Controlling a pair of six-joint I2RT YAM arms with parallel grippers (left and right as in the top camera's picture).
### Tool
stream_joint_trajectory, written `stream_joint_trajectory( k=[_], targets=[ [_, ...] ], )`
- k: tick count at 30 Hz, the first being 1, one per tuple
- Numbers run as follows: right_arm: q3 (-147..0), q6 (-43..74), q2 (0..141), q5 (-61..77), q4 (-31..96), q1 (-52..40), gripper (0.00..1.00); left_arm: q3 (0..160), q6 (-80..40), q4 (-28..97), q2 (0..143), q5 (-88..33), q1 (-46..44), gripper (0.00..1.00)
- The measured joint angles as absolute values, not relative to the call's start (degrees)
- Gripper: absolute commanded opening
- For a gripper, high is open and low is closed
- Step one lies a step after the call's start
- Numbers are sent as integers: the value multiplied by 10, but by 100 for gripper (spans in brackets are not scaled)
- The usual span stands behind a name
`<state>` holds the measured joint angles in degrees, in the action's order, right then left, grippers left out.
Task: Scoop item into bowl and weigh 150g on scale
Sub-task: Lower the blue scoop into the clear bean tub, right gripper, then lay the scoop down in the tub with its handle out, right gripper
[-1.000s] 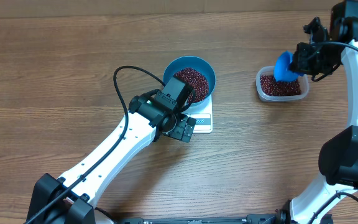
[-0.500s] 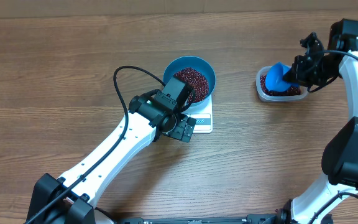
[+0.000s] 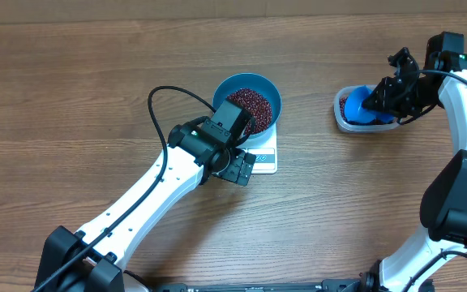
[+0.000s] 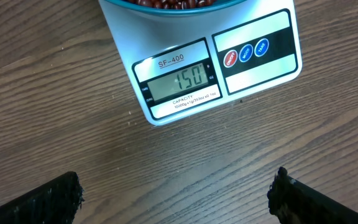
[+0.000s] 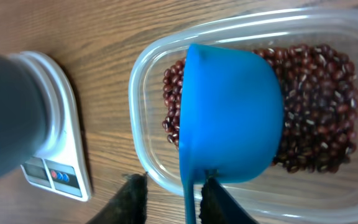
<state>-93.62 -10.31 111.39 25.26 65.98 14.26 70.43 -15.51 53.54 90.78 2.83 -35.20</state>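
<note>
Beans (image 5: 316, 81): loose, light, spill-prone; hold scoop (image 5: 229, 112) by handle. Right pincer (image 5: 178, 199) parted loosely around it; left pincer (image 4: 176, 202) open, empty.

A clear plastic tub (image 3: 340, 120) is sitting in the upper right of the overhead frame, on a brown wood-grain surface (image 3: 71, 89) that is filling the whole view. A small blue scoop (image 3: 361, 105) is lying in the tub, tipped on its side. In the right wrist view the scoop's cup is covering the middle of the tub, with its rim facing left and its handle running down across the tub's lower wall toward the bottom edge of the frame.
</note>
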Motion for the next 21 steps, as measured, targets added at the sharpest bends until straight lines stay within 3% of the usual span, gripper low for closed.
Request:
stream_joint_trajectory(
  k=[4,9,21],
  targets=[
    [-936,-105,1114,240,659,142,63,704,-155,535,908,28,-352,100],
    [-936,-104,1114,202,657,142,73,704,-155,535,908,28,-352,100],
    [-934,-96,1114,158,614,142,79,704,-155,535,908,29,-352,99]
  ],
)
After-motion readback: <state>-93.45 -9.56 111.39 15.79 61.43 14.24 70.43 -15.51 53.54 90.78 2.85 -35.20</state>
